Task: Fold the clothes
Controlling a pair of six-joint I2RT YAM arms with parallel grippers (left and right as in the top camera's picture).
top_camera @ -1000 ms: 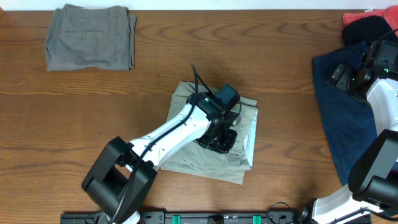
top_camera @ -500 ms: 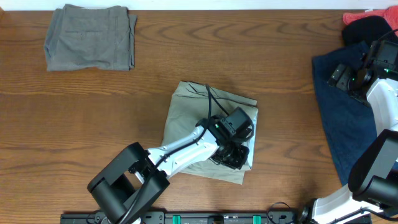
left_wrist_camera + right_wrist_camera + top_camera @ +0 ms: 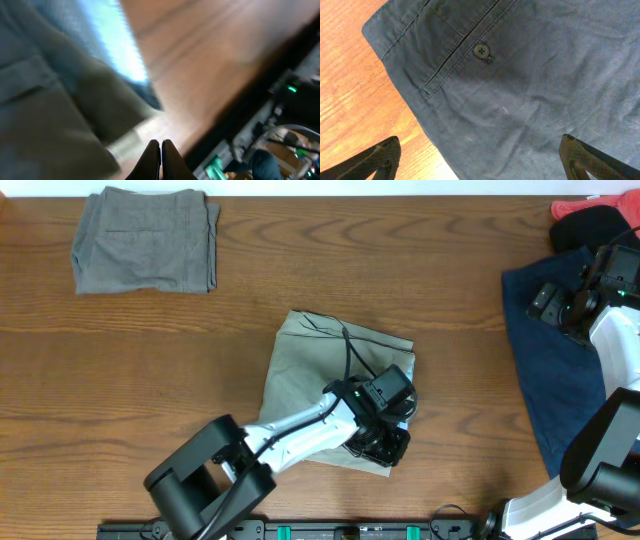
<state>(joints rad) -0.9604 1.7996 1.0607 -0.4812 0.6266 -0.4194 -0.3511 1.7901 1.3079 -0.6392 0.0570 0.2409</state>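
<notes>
The left arm [image 3: 300, 423] stretches low from the near edge toward the middle, wrist tipped down, and the left gripper [image 3: 160, 148] has its fingers pressed tight together. Far right, the right arm [image 3: 612, 330] is hunched up, the right gripper [image 3: 480, 162] spread wide, facing down.

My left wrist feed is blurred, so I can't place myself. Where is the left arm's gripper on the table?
Observer: Overhead, the left gripper is at the near right corner of the folded khaki shorts.
Operator: Is anything else folded?
Observer: Yes, a grey garment lies folded at the far left.
Operator: And the right arm?
Observer: The right gripper hangs with its fingers wide apart over a dark blue garment, near its pocket button.
</notes>
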